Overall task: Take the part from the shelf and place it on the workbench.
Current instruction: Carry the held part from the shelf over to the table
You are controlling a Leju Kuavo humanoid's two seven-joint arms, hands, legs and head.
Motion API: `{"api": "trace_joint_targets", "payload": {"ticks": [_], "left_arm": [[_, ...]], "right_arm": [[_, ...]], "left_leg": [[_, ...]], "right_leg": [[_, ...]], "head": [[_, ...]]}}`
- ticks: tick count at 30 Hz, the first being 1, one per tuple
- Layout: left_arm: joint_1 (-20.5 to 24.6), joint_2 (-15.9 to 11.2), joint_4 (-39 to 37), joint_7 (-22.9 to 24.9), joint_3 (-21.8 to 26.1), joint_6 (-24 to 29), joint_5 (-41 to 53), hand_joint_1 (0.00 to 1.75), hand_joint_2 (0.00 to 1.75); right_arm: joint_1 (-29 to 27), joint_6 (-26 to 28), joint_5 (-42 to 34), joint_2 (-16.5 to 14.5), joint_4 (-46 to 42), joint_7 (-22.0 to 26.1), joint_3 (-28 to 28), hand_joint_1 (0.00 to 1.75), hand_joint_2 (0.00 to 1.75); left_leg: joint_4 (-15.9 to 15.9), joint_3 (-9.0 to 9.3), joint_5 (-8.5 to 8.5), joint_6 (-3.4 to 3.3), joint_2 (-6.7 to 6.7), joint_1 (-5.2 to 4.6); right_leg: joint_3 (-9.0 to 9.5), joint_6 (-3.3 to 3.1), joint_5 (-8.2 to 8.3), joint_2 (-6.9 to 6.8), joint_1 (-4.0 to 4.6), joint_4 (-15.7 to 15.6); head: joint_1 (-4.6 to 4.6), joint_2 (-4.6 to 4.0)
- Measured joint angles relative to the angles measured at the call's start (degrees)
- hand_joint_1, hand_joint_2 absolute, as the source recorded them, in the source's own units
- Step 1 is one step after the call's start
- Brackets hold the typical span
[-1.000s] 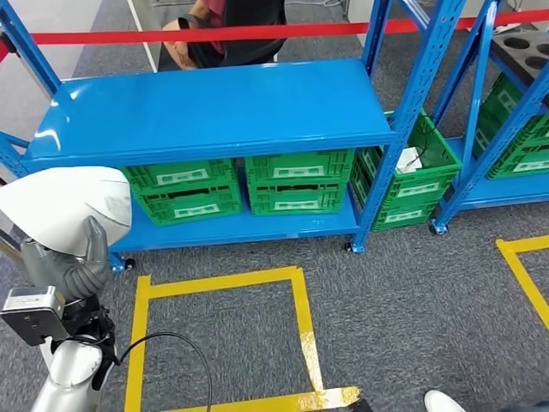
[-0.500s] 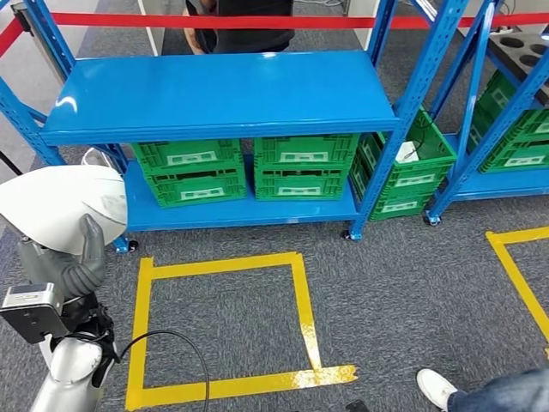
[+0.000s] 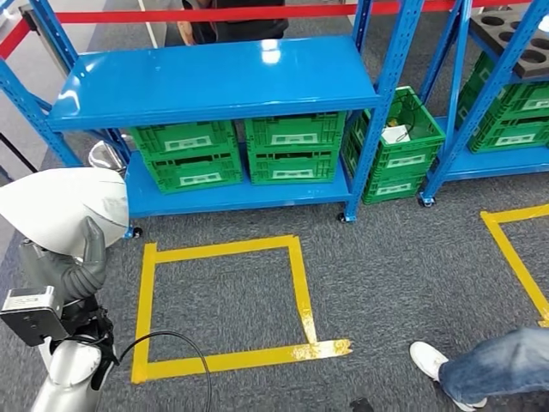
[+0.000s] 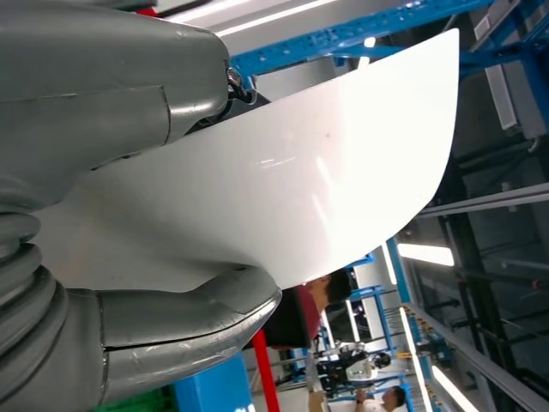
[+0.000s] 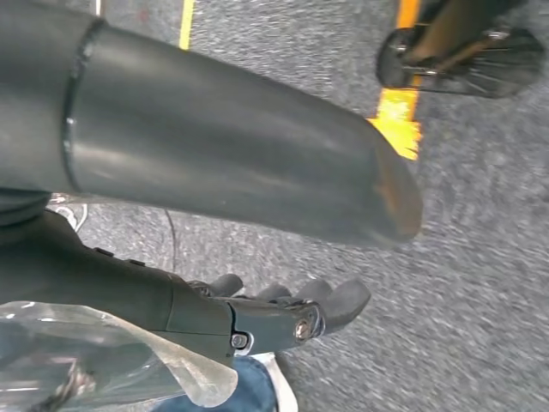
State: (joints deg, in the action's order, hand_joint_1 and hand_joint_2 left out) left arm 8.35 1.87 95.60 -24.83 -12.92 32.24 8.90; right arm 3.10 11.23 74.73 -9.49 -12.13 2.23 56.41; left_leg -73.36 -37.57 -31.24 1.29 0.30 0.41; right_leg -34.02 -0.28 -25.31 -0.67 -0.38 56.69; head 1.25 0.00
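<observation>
A large white curved part (image 3: 64,206) sits at the lower left of the head view, held by my left hand (image 3: 64,270) with the grey thumb pressed against its underside. In the left wrist view the same white part (image 4: 292,189) lies clamped between the thumb and the fingers of my left hand (image 4: 84,94). My right hand (image 5: 259,313) hangs over grey carpet with its fingers stretched out and nothing in it. The blue shelf (image 3: 214,81) stands ahead, its top board bare.
Green crates (image 3: 188,154) fill the shelf's lower level, with another crate (image 3: 398,146) to the right. A yellow tape square (image 3: 298,283) marks the carpet. A person's leg and white shoe (image 3: 491,365) are at the lower right. Another person (image 3: 233,26) sits behind a red barrier (image 3: 194,15).
The whole view has shifted, so the camera moved: the shelf now sits higher and further left. A person's leg has come further in at the lower right. My left hand still holds the part.
</observation>
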Motion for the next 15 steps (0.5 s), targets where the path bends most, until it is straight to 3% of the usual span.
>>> {"api": "trace_joint_targets", "payload": {"ticks": [1, 2, 4, 5, 7, 8, 10, 11, 12, 13, 15], "left_arm": [[0.0, 0.0, 0.0, 0.0, 0.0, 0.0, 0.0, 1.75, 1.75], [0.1, 0.0, 0.0, 0.0, 0.0, 0.0, 0.0, 1.75, 1.75], [0.2, 0.0, 0.0, 0.0, 0.0, 0.0, 0.0, 1.75, 1.75], [0.3, 0.0, 0.0, 0.0, 0.0, 0.0, 0.0, 1.75, 1.75], [0.3, 0.0, 0.0, 0.0, 0.0, 0.0, 0.0, 1.75, 1.75], [0.3, 0.0, 0.0, 0.0, 0.0, 0.0, 0.0, 1.75, 1.75], [0.3, 0.1, 0.0, 0.0, 0.0, 0.0, 0.0, 1.75, 1.75], [0.3, 0.1, 0.0, -0.2, 0.0, 0.3, 0.2, 1.75, 1.75], [0.3, 0.2, 0.0, -0.6, 0.0, 1.0, 0.7, 1.75, 1.75], [0.2, 0.3, 0.0, -1.2, 0.0, 1.9, 1.5, 1.75, 1.75], [0.2, 0.6, -0.1, -2.6, 0.1, 3.9, 3.1, 1.75, 1.75]], "right_arm": [[0.0, 0.0, 0.0, 0.0, 0.0, 0.0, 0.0, 0.00, 0.00], [0.0, 0.0, 0.0, 0.0, 0.0, 0.0, 0.0, 0.00, 0.00], [0.0, 0.0, 0.0, 0.0, 0.0, 0.0, 0.0, 0.00, 0.00], [0.0, 0.0, 0.0, 0.0, 0.0, 0.0, 0.0, 0.00, 0.00], [-0.1, 0.0, 0.0, 0.0, 0.0, 0.0, 0.0, 0.00, 0.00], [-0.1, 0.0, 0.0, 0.0, 0.0, 0.0, 0.0, 0.00, 0.00], [-0.3, 0.0, 0.0, 0.0, 0.0, 0.0, 0.0, 0.00, 0.00], [-0.2, 0.0, -0.1, 0.0, 0.0, 0.0, 0.0, 0.00, 0.00], [-0.2, -0.1, -0.1, 0.0, 0.0, 0.0, 0.0, 0.00, 0.00], [-0.2, -0.2, -0.3, 0.0, 0.0, 0.0, 0.0, 0.00, 0.00], [-0.2, -0.5, -0.5, 0.0, 0.0, 0.0, 0.0, 0.00, 0.00]], "left_leg": [[2.9, 2.67, 1.35, -0.17, -0.02, 0.01], [7.2, 6.07, 1.60, -0.41, -0.06, -0.05], [14.9, 11.41, 0.28, -0.94, -0.15, -0.25], [16.9, 12.49, -0.33, -1.21, -0.16, -0.43], [17.4, 11.65, 0.62, -1.91, -0.03, -0.52], [17.6, 10.87, 1.40, -2.41, 0.07, -0.46], [17.8, 8.94, 3.13, -3.22, 0.26, -0.26], [17.8, 7.88, 3.92, -3.42, 0.26, -0.28], [17.7, 6.84, 4.69, -3.45, 0.27, -0.30], [17.7, 5.77, 5.50, -3.40, 0.30, -0.31], [17.5, 3.68, 7.02, -3.16, 0.39, -0.31]], "right_leg": [[-1.08, 0.12, 0.57, 0.00, 0.00, 0.4], [-1.95, 0.29, 1.11, 0.06, 0.08, 0.8], [-2.86, 0.74, 2.23, 0.14, 0.20, 1.2], [-3.03, 1.05, 2.86, 0.16, 0.19, 1.1], [-3.39, 1.77, 3.77, 0.23, 0.02, 0.7], [-3.88, 2.12, 2.80, 0.33, -0.06, 1.2], [-5.66, 2.69, -2.59, 0.53, -0.19, 5.2], [-6.65, 2.92, -5.75, 0.56, -0.20, 8.7], [-7.50, 3.12, -7.80, 0.56, -0.23, 12.6], [-7.86, 3.28, -8.04, 0.56, -0.25, 16.1], [-6.49, 3.45, -4.67, 0.56, -0.31, 18.7]], "head": [[0.00, 0.00], [0.00, 0.00], [0.07, 0.00], [0.00, 0.00], [-0.14, 0.00], [-0.19, 0.00], [-0.06, 0.00], [0.08, 0.00], [0.14, 0.00], [0.16, 0.00], [0.17, 0.00]]}}
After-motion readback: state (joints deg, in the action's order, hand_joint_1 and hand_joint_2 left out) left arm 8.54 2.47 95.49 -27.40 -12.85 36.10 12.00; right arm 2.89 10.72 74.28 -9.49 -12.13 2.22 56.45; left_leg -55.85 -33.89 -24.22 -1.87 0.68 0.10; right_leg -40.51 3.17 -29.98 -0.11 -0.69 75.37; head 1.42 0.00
